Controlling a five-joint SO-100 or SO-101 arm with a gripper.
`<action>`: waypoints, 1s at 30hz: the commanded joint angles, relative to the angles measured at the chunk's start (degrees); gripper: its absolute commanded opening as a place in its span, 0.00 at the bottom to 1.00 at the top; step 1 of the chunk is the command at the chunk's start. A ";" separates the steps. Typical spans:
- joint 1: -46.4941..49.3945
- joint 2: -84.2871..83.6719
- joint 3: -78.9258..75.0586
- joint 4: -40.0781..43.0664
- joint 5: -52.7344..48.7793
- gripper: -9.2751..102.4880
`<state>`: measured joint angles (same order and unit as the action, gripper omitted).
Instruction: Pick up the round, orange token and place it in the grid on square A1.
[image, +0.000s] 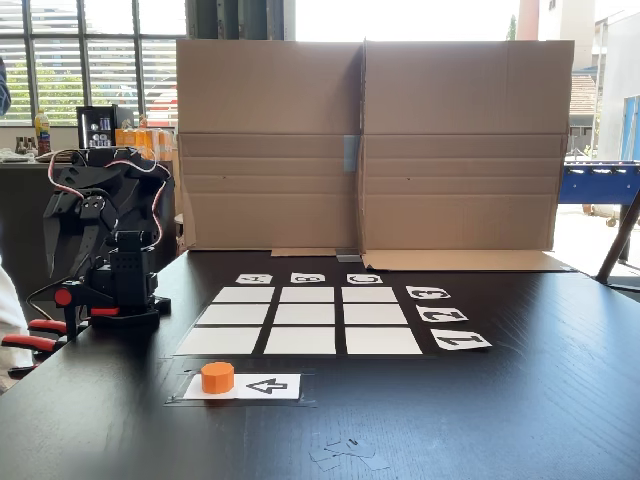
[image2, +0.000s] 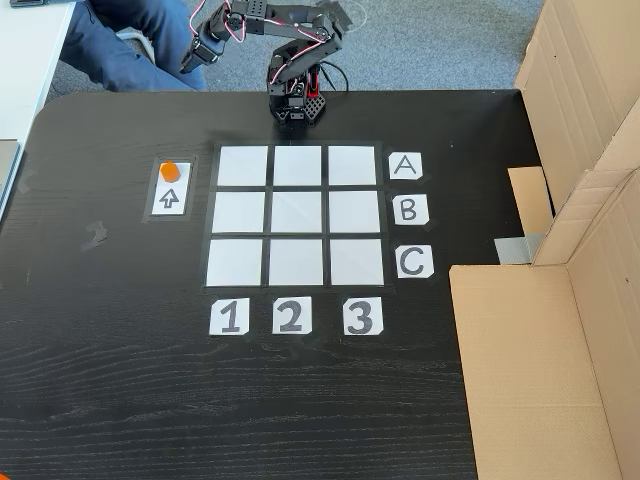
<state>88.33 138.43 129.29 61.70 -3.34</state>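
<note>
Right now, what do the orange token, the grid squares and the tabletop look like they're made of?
The token looks like matte plastic, evenly orange, possibly printed. The grid squares look like flat white paper under glossy clear tape. The table looks like black-stained wood or veneer, with visible grain.

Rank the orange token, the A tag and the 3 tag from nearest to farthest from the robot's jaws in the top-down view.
1. Orange token, on the arrow card left of the grid.
2. A tag, right of the grid's top row.
3. 3 tag, below the grid's right column.
</note>
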 joint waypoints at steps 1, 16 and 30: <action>-1.58 -4.66 -8.26 2.90 -1.32 0.18; -12.04 -28.65 -41.92 23.20 -2.02 0.29; -21.97 -42.45 -47.72 23.38 13.10 0.37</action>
<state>68.29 96.59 83.94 85.61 6.15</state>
